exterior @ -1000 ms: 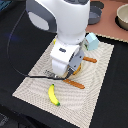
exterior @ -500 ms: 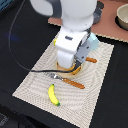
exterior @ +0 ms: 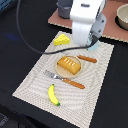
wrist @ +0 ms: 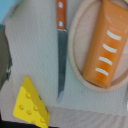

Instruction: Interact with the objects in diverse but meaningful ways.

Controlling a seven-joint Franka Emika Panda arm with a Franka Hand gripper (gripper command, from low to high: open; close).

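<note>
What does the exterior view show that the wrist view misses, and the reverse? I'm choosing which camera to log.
Only the exterior view shows the banana, the fork, the arm and the grey pot. Both views show the knife's blade; in the exterior view it is faint. The claw appears only in the exterior view. Both show the cheese wedge, the bread loaf and its plate.

The orange-brown bread loaf (exterior: 69, 65) lies flat on a round plate (exterior: 59, 71) below the gripper; the yellow cheese wedge (exterior: 62, 40) sits beside it; the banana (exterior: 52, 95) lies farther off.
</note>
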